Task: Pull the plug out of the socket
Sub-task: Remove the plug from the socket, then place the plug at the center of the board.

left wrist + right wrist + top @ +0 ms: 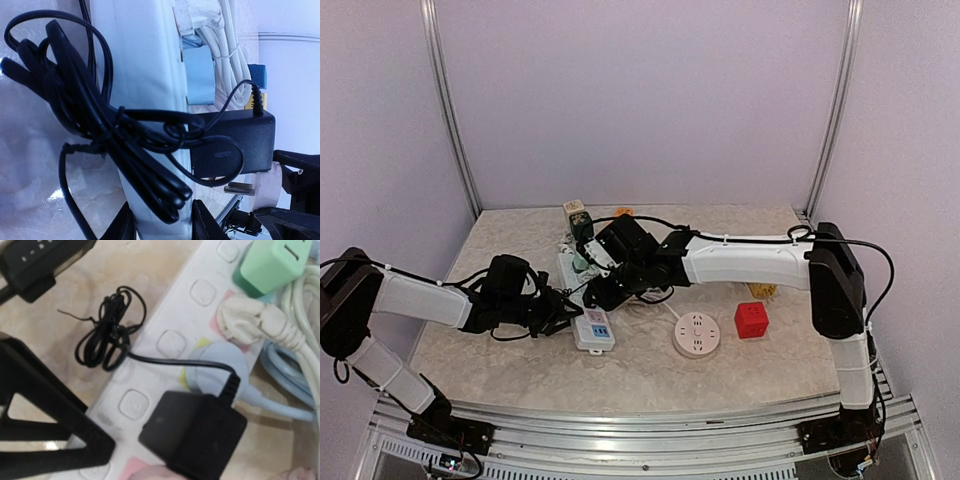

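The white power strip point(592, 325) lay flat on the tabletop point(520, 360), left of centre. Its long axis ran from the far side toward the near edge, with the near end angled slightly right.

The black adapter plug point(192, 432) was seated in a socket on the strip's top face. Its body stood up off that face, and its thin cord left one upper corner. The cord led to a coiled black cable bundle point(107, 332) lying beside the strip.

A green adapter point(270, 262), a white plug point(250, 315) and a pale blue plug point(215, 365) occupied the sockets further along.

The left claw point(162, 225) was clamped on the strip.

The right claw point(605, 275) hung over the strip at the adapter. It appeared closed on another white plug, beside the adapter.

A round white socket point(697, 334) and a red cube socket point(752, 319) sat to the right, apart from the strip.
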### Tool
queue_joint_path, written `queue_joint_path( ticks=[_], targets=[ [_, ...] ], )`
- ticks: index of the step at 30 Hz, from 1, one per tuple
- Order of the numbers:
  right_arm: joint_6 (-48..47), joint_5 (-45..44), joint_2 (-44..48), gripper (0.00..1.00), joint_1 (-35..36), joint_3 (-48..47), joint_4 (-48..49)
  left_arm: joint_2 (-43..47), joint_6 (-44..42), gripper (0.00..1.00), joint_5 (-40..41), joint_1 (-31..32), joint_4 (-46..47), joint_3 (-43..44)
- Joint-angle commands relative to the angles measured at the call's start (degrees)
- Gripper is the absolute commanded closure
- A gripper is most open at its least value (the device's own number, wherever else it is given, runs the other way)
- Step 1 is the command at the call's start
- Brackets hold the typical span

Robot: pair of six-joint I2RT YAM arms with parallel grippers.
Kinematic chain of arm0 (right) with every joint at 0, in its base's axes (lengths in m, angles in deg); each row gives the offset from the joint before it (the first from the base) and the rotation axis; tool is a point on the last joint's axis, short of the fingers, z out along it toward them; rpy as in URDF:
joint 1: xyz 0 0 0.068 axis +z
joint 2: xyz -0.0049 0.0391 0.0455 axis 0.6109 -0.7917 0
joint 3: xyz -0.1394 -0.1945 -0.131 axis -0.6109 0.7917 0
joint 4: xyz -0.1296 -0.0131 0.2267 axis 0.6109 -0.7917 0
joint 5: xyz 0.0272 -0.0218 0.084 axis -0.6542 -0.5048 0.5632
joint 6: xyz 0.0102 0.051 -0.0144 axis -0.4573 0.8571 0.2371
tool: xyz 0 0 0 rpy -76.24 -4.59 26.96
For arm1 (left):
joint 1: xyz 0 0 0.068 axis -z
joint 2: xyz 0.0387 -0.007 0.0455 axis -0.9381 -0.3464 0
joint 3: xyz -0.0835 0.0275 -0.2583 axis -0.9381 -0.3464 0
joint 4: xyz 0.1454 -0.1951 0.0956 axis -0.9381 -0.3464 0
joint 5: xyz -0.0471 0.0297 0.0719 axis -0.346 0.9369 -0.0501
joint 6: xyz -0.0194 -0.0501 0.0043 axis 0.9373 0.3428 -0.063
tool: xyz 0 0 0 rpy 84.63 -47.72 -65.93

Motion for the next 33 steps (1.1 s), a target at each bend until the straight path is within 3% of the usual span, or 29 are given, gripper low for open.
queue_joint_path(
  ticks=[1,10,18,33],
  targets=[
    [-0.8,-1.8,5.3,1.00,0.1,2.7,4.2,1.0,-3.7,0.96,-0.5,0.4,-0.7,1.2],
    [-1.9,-11.5,17.9,1.00,-0.8,12.3,5.7,5.9,-7.4,0.97,-0.6,-3.4,-4.3,0.3],
    [-1.8,-20.2,22.1,1.00,-6.8,17.0,2.3,10.4,-11.1,0.97,-2.6,-6.7,-6.7,-0.7],
    [-6.1,-31.5,17.3,1.00,-19.8,16.3,-1.0,14.0,-14.1,0.98,-4.6,-7.9,-8.7,-1.7]
  ],
)
